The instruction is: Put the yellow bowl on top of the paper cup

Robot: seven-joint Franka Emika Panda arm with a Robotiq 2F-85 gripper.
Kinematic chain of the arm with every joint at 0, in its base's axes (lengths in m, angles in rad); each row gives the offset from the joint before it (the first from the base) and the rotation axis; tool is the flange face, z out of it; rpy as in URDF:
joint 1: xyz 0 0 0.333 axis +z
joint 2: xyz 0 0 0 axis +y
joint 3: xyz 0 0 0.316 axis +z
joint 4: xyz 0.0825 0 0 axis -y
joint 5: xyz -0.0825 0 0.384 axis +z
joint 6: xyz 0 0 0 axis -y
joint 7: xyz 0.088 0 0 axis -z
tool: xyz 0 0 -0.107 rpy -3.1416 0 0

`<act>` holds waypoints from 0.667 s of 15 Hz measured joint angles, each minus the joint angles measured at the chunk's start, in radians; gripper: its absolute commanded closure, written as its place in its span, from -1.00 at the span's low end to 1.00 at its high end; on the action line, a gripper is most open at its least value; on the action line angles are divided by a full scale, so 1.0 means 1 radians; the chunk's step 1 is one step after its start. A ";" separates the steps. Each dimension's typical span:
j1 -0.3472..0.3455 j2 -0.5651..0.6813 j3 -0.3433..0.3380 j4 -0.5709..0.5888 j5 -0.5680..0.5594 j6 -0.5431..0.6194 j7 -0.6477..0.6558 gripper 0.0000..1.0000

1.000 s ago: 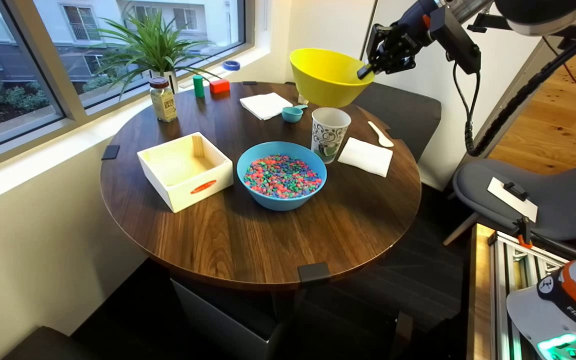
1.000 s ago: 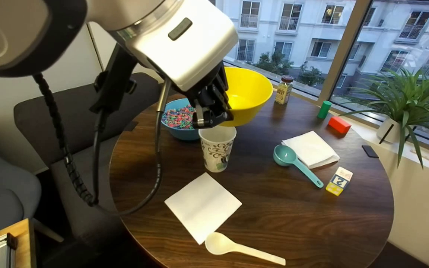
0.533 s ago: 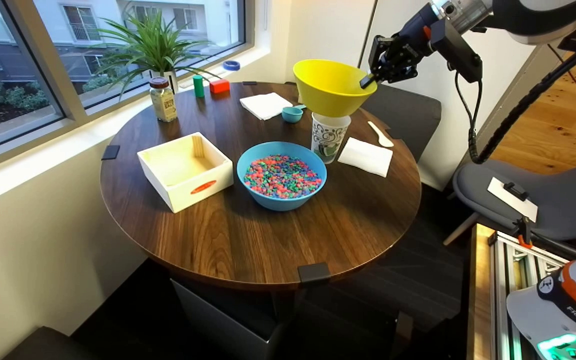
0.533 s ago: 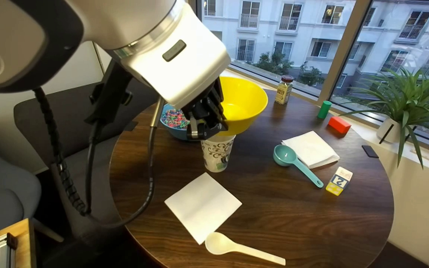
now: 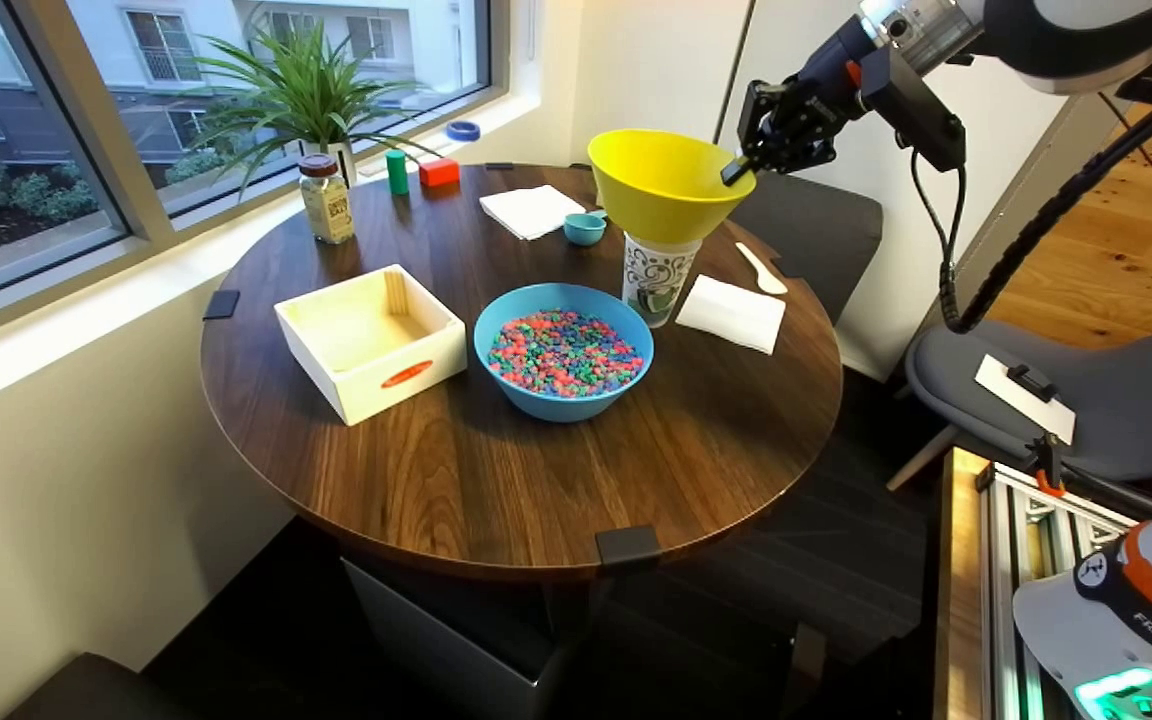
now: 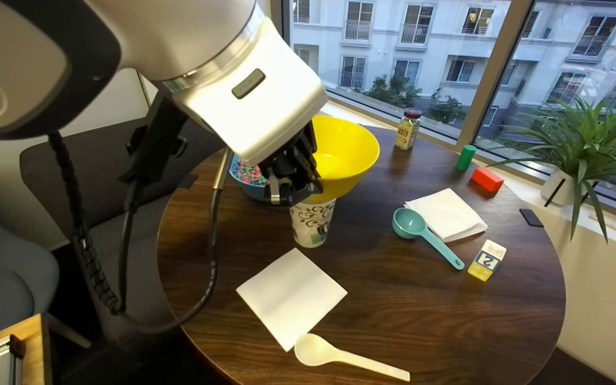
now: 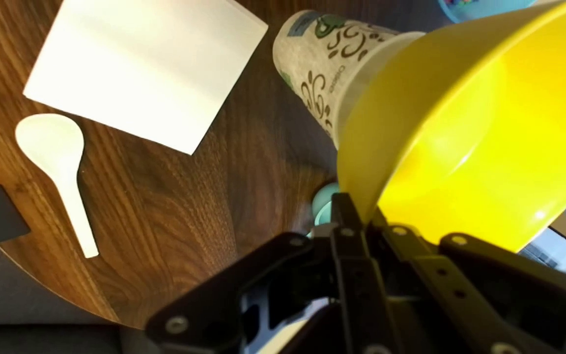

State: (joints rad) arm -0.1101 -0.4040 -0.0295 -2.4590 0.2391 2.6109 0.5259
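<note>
While my gripper pinches the yellow bowl by its rim, I hold it right over the mouth of the upright cup; its base is at the cup's lip, though whether the cup bears any of its weight I cannot tell; just beside the cup is the blue bowl; near the cup lies a napkin, the spoon farther off; well apart from the cup stands the box.

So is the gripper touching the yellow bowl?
Touching: the wrist view shows the gripper closed on the yellow bowl, its edge pinched from both sides.
</note>
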 measured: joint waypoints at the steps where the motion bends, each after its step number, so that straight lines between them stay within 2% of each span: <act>1: 0.000 -0.001 0.001 -0.001 0.000 -0.007 0.000 0.97; 10: -0.013 -0.012 0.011 -0.010 -0.001 -0.024 0.000 0.97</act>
State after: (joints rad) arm -0.1229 -0.4164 -0.0180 -2.4690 0.2377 2.5873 0.5258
